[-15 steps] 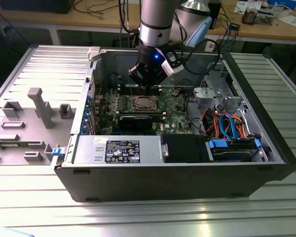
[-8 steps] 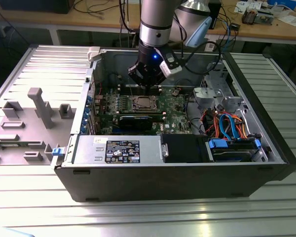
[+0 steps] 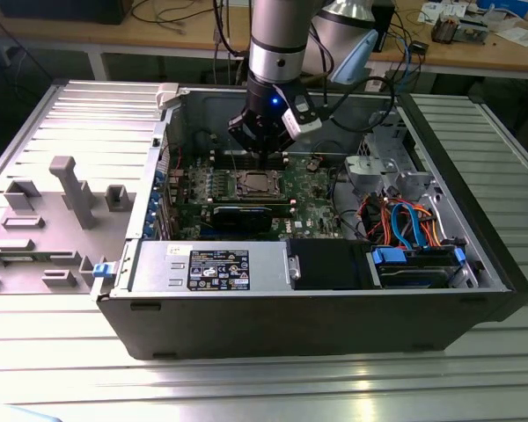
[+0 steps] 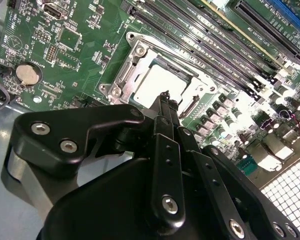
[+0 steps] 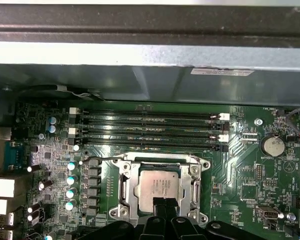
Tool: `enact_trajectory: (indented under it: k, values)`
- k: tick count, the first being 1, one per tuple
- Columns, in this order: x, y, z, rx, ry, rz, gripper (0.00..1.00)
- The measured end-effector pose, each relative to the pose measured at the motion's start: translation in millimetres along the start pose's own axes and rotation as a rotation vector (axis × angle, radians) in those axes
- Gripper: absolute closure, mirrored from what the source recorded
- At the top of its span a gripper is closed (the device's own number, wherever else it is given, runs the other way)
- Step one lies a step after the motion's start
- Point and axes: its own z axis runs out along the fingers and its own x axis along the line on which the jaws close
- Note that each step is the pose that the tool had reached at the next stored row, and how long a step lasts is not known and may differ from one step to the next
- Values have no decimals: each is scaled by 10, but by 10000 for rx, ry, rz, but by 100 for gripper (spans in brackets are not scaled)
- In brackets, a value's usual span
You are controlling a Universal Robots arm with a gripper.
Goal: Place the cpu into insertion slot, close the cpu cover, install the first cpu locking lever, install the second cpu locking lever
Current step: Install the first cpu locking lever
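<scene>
Nearest the lens in the second wrist view is the end effector (image 4: 165, 96): black linkage, fingers pressed together into one narrow tip, nothing visible between them. The tip sits over the near edge of the cpu (image 5: 160, 186); you cannot tell whether it is touching or just above. The cpu lies flat inside the insertion slot (image 5: 121, 210), which sits just left of centre in the exterior view. The cpu cover (image 5: 189, 182) appears to be down around it. A thin wire lever (image 5: 109, 159) stands up at the slot's left side, and it is not latched. Judgement: you are at the cover or lever stage. Keep the tip on metal frame or wire, never on the chip's face. Press straight and slowly, and watch for the frame lifting at one corner. Margins are tight. The memory slots (image 5: 150, 127) are just beside the slot, a row of capacitors (image 5: 71, 179) flanks another side, and the black card (image 3: 242, 215) lies just below it in the exterior view. The case wall (image 3: 207, 114) stands behind the arm. The open room is overhead.
</scene>
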Motion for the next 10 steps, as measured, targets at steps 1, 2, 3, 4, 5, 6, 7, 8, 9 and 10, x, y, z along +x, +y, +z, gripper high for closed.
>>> enact_trajectory:
  k: [1,2,3,4,5,6,7,8,9,10]
  values:
    - [0,0,0,0,0,1,89]
    - [0,0,0,1,0,2,89]
    - [1,0,0,1,0,2,89]
    - [4,0,0,0,0,2,89]
    - [12,0,1,1,-1,2,89]
    - [21,0,-2,2,-2,2,89]
    - [22,1,-3,0,-5,1,89]
    - [25,0,-7,1,-5,1,89]
    - [26,1,-11,1,-6,1,89]
    - [29,1,-15,1,-7,2,89]
